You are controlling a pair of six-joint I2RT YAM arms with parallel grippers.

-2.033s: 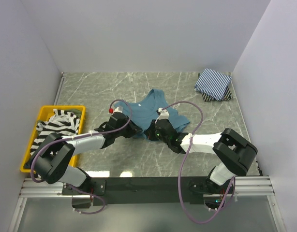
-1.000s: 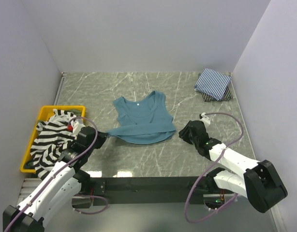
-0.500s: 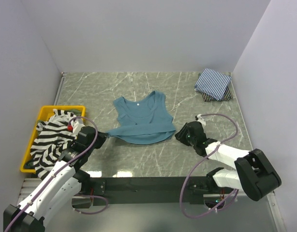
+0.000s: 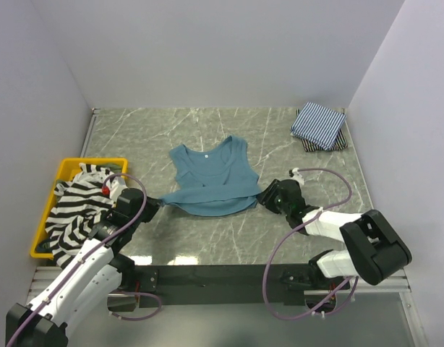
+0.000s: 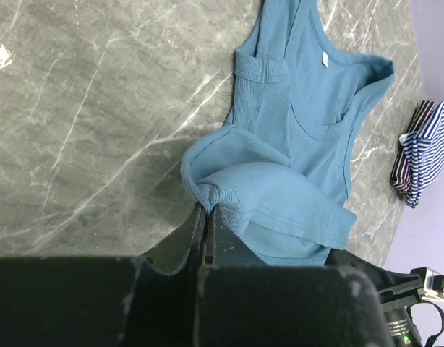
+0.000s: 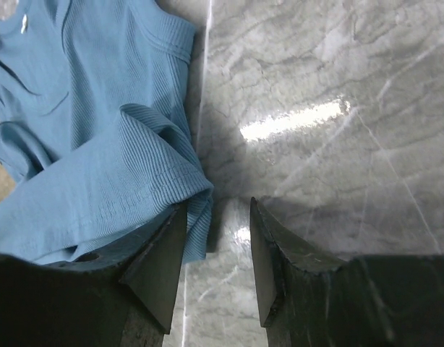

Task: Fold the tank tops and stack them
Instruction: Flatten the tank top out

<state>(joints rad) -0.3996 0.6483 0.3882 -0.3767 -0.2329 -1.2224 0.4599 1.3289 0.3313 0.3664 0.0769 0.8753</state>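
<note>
The teal-blue tank top (image 4: 211,177) lies on the table's middle, its bottom part folded up over the body. My left gripper (image 4: 158,202) is shut on the fold's left corner (image 5: 200,189). My right gripper (image 4: 263,196) is open at the fold's right corner (image 6: 197,206), one finger (image 6: 160,264) on the cloth edge, the other (image 6: 269,249) over bare table. A black-and-white striped tank top (image 4: 74,206) lies in and over the yellow bin (image 4: 45,220). A folded pinstriped top (image 4: 318,124) lies at the far right on a darker folded cloth.
White walls close the table on three sides. The yellow bin stands at the left edge beside my left arm. The stack of folded tops also shows in the left wrist view (image 5: 421,148).
Two seconds ago both grippers were together on the teal top. They then drew apart, leaving the fold laid across. In the last second my right gripper moved left back to the fold's right corner.
</note>
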